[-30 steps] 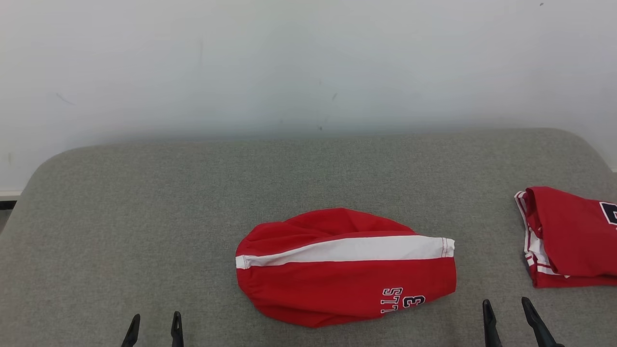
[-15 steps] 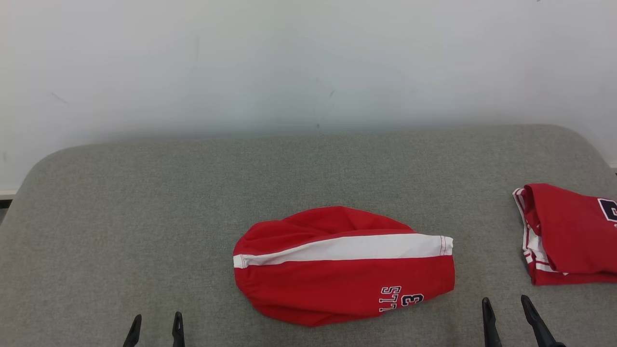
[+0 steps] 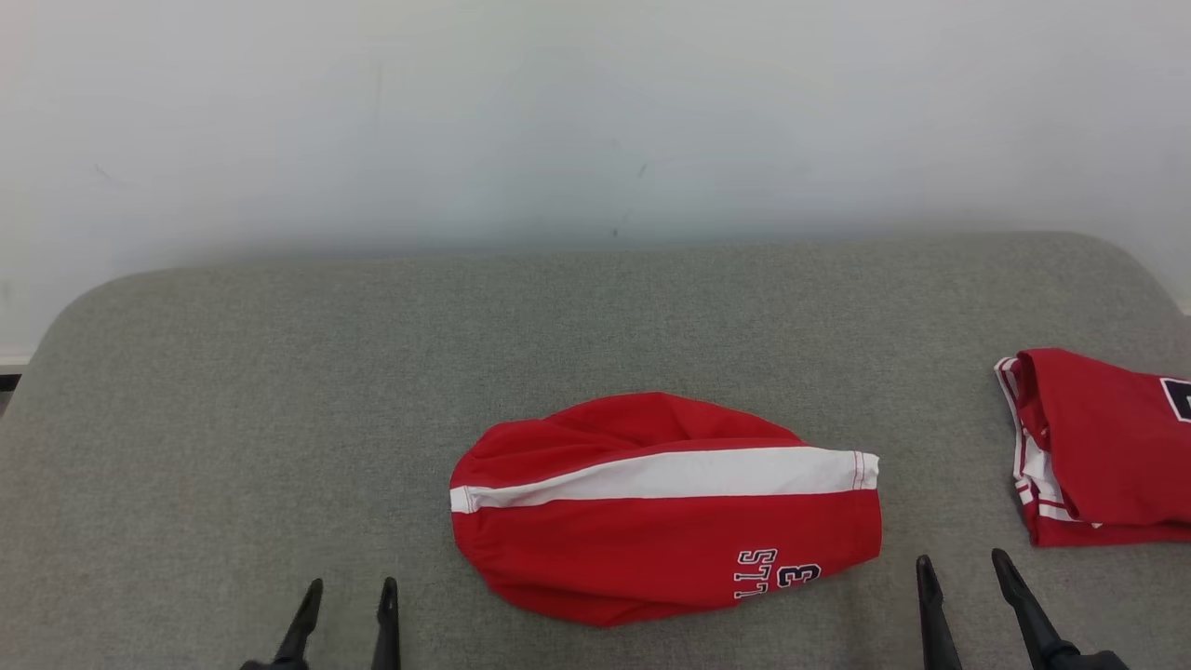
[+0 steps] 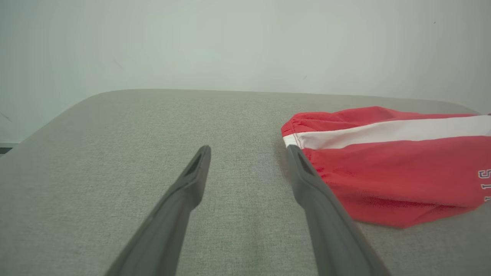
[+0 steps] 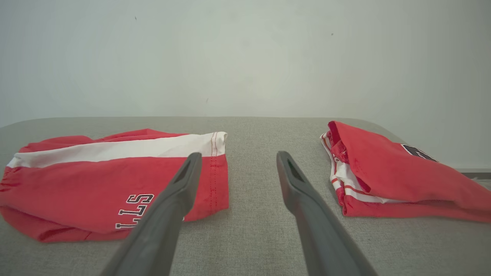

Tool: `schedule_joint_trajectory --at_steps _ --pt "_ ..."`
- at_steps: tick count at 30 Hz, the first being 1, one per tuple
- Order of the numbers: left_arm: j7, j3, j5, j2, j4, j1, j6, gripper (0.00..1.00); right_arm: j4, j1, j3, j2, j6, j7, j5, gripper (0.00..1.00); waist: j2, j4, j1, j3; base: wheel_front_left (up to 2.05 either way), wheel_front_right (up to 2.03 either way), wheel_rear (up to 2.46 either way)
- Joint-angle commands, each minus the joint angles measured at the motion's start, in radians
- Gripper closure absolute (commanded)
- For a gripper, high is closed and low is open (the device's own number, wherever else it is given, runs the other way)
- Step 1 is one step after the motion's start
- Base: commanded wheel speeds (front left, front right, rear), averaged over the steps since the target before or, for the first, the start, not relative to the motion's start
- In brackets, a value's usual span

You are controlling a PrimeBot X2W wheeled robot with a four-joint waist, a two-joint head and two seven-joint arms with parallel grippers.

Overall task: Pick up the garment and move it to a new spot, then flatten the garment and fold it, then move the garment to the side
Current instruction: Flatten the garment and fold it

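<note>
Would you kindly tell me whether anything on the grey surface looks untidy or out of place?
Nothing is spilled or damaged. The red garment in the middle lies puffy, its far edge bulging in a rumpled hump. The second red garment at the right shows uneven striped layers.

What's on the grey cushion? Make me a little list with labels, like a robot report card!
surface: grey padded top, white wall behind
middle: red striped garment, lying loose, dark lettering
right edge: folded red garment, apart from the first
left tool: open, empty, left of the striped one
right tool: open, empty, facing the gap between both garments
</note>
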State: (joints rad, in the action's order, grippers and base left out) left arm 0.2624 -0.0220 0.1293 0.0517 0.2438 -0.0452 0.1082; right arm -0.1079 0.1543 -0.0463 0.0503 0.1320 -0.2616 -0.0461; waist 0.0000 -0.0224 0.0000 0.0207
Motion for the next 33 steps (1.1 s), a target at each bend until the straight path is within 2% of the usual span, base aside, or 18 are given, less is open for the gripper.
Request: schedule_joint_trajectory --at_steps 1,6,12,20,26,27,28,29,30,31,33 --pt "0.003 -0.011 0.015 -0.001 0.031 0.025 0.007 0.00 -0.002 -0.015 0.003 0.000 -0.003 -0.004 0.010 0.00 0.0000 0.001 0.0000 -0.005 0.00 0.00 0.00" --pt "-0.029 -0.077 0.084 0.014 0.226 0.173 0.023 0.00 -0.005 -0.051 0.018 0.000 -0.003 -0.004 0.033 0.00 0.0000 -0.008 0.0000 -0.025 0.00 0.00 0.00" --pt "-0.077 -0.173 0.203 0.050 0.368 0.345 0.022 0.00 -0.001 -0.098 0.059 0.000 -0.003 -0.004 0.037 0.00 0.0000 -0.042 0.0000 -0.082 0.00 0.00 0.00" --pt "-0.130 -0.319 0.391 0.128 0.439 0.450 0.021 0.00 0.001 -0.134 0.093 0.000 -0.003 -0.004 0.030 0.00 0.0000 -0.082 0.0000 -0.131 0.00 0.00 0.00" --pt "-0.122 -0.406 0.490 0.181 0.443 0.484 0.021 0.00 0.004 -0.139 0.096 0.000 -0.003 -0.004 0.027 0.00 0.0000 -0.087 0.0000 -0.146 0.00 0.00 0.00" --pt "-0.119 -0.417 0.505 0.190 0.444 0.490 0.021 0.15 0.004 -0.141 0.096 0.000 -0.003 -0.004 0.027 0.00 0.0000 -0.087 0.0000 -0.148 0.00 0.00 0.00" --pt "-0.117 -0.429 0.519 0.196 0.444 0.494 0.021 0.49 0.003 -0.142 0.097 0.000 -0.003 -0.004 0.027 0.00 0.0000 -0.086 0.0000 -0.149 0.00 0.00 0.00" --pt "-0.112 -0.442 0.529 0.202 0.445 0.498 0.021 0.55 0.002 -0.145 0.098 0.000 -0.003 -0.004 0.027 0.00 0.0000 -0.086 0.0000 -0.151 0.00 0.00 0.00" --pt "-0.110 -0.454 0.536 0.207 0.445 0.502 0.021 0.75 0.002 -0.148 0.100 0.000 -0.003 -0.004 0.027 0.00 0.0000 -0.084 0.0000 -0.152 0.00 0.00 0.00" --pt "-0.104 -0.466 0.547 0.210 0.444 0.506 0.021 1.00 0.001 -0.152 0.103 0.000 -0.003 -0.004 0.029 0.00 0.0000 -0.083 0.0000 -0.154 0.00 0.00 0.00" --pt "-0.095 -0.490 0.566 0.220 0.445 0.514 0.021 1.00 -0.003 -0.161 0.113 0.000 -0.003 -0.004 0.040 0.00 0.0000 -0.081 0.0000 -0.158 0.00 0.00 0.00"
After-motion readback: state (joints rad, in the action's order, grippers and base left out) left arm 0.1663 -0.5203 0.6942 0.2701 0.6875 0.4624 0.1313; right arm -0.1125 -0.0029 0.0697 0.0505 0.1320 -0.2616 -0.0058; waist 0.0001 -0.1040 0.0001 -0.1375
